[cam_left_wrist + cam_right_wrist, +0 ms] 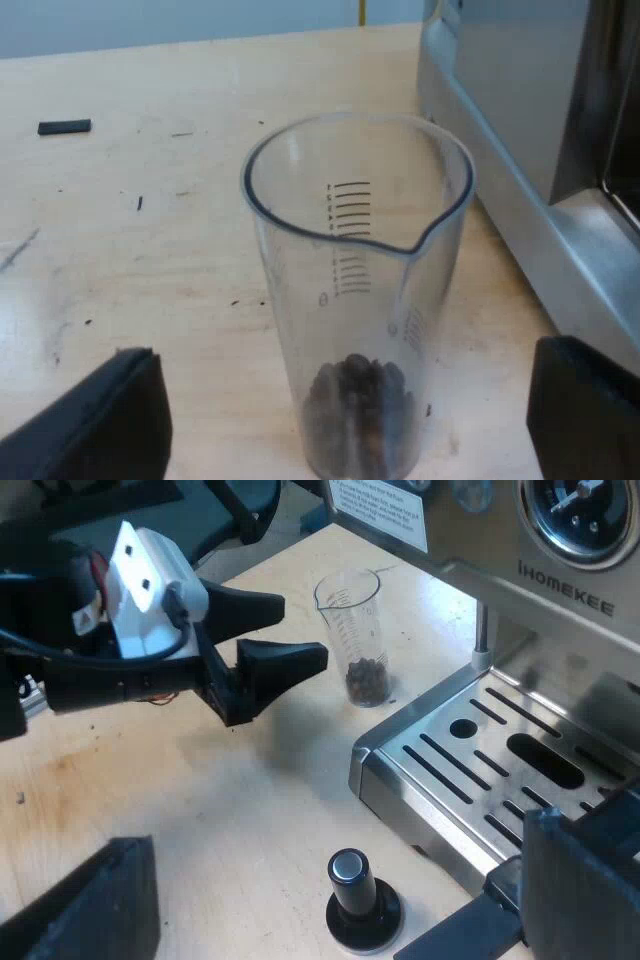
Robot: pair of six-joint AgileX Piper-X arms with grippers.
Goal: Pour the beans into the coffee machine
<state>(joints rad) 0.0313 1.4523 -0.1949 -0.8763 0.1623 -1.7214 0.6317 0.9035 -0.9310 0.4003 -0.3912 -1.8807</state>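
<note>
The tabletop (pixel 150 250) carries the big espresso machine (pixel 560 570). My left pincer (pixel 300 632) is spread wide near the machine's side. My right pincer (pixel 335 895) hangs wide and empty by the machine's drip tray (pixel 500 750). The measuring glass (pixel 355 290) stands upright just beside the machine. The left pincer points at it, ready to grab, I think. A tamper (pixel 357 900) stands by the tray. The beans (pixel 360 410) lie low in the glass, not yet poured.

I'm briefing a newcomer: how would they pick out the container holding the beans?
Find the steel espresso machine. Beside its drip tray, on the table, stands a measuring glass. Unlike the black-knobbed tamper, it is clear, spouted, with beans at its bottom.
</note>
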